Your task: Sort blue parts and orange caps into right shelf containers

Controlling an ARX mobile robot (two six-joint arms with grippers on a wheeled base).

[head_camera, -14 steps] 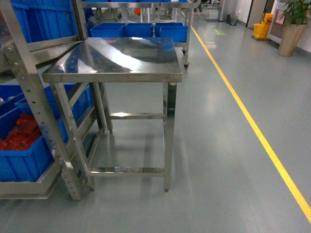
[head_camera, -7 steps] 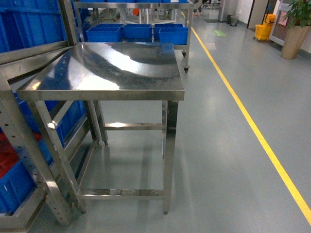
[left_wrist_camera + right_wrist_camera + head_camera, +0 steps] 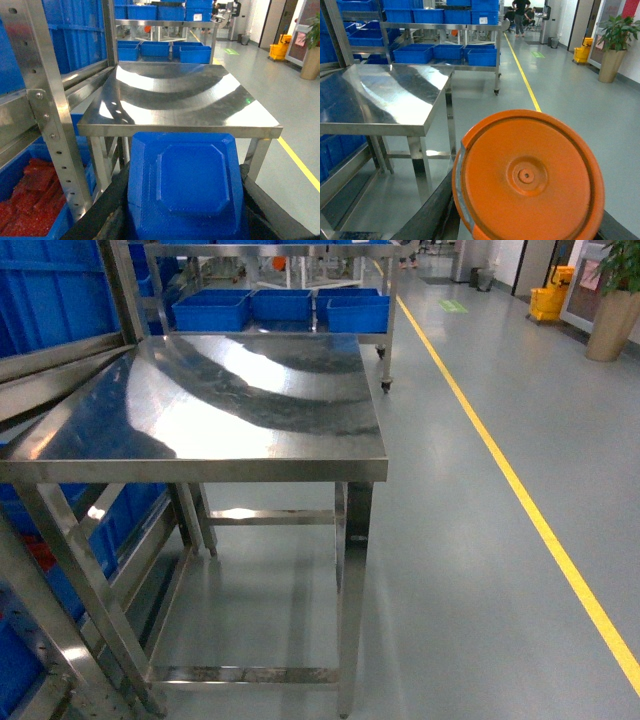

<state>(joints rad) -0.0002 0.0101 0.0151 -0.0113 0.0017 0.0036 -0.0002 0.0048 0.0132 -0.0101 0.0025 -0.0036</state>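
Steel table beyond gripper-held blue part

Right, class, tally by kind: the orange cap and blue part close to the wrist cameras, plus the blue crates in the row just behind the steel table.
orange cap: 1
blue part: 1
blue crates: 3
Total: 5

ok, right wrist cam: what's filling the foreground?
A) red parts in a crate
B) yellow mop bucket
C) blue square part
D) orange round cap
D: the right wrist view is dominated by a round orange cap with a small centre boss. The blue part shows in the left wrist view instead, in front of the steel table.
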